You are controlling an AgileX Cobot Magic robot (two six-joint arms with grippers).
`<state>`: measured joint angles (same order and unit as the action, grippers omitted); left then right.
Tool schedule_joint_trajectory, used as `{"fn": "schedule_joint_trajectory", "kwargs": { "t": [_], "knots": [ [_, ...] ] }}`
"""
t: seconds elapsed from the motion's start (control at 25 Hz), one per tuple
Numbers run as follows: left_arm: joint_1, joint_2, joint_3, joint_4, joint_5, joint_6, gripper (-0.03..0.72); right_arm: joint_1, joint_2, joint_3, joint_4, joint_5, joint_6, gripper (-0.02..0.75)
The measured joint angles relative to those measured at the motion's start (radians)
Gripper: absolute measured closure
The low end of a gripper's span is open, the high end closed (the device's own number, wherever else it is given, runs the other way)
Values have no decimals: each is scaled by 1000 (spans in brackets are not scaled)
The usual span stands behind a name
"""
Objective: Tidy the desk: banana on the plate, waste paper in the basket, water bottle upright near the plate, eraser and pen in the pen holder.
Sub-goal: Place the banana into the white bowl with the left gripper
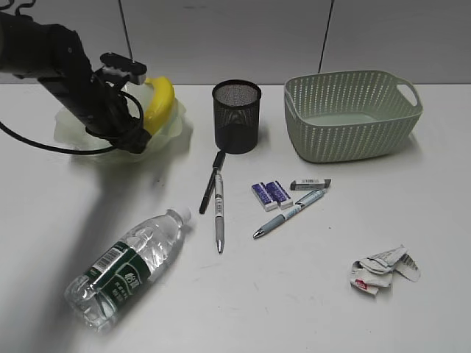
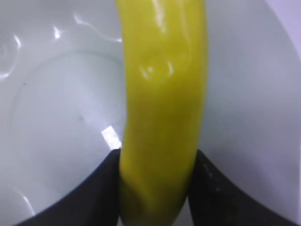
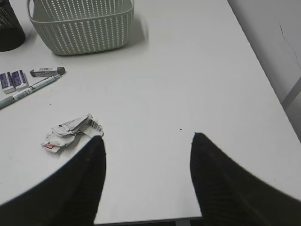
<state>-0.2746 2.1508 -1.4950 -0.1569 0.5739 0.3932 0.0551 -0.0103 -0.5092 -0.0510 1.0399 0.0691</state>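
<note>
I have the banana (image 2: pixel 162 108) clamped between the fingers (image 2: pixel 94 193) of my left gripper (image 1: pixel 136 140), and it hangs over the plate (image 1: pixel 73 129), whose pale ruffled bowl fills the wrist view behind the fruit; whether the banana already touches the dish I cannot tell. So the step in hand is the first one, banana on the plate, and I judge it nearly done: what remains is to lower until the fruit rests on the dish, let go, and lift clear without dragging it back out over the rim. My right gripper (image 3: pixel 146 155) hangs with its jaws spread and nothing in them, above bare desk (image 3: pixel 188 84) near the front right corner, with the paper (image 3: pixel 70 133) lying just to its left. Everything else waits. The bottle (image 1: pixel 129 268) lies on its side near the front left. Three pens (image 1: pixel 218 213) and three erasers (image 1: pixel 271 193) lie loose in the middle of the desk, in front of the holder (image 1: pixel 237 116), and the basket (image 1: pixel 353 114) stands at the back right. The paper looks the natural next job for my free right gripper.
</note>
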Motion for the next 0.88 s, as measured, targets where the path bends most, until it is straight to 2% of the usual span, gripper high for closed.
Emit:
{"fn": "schedule_joint_trajectory", "kwargs": {
  "t": [0.4, 0.72, 0.88],
  "knots": [
    [80, -74, -1, 5, 44, -39, 377, 0, 0, 0, 0, 0, 0, 282],
    [87, -74, -1, 9, 81, -40, 375, 0, 0, 0, 0, 0, 0, 282],
    [87, -74, -1, 28, 82, -40, 302, 0, 0, 0, 0, 0, 0, 282]
  ]
}}
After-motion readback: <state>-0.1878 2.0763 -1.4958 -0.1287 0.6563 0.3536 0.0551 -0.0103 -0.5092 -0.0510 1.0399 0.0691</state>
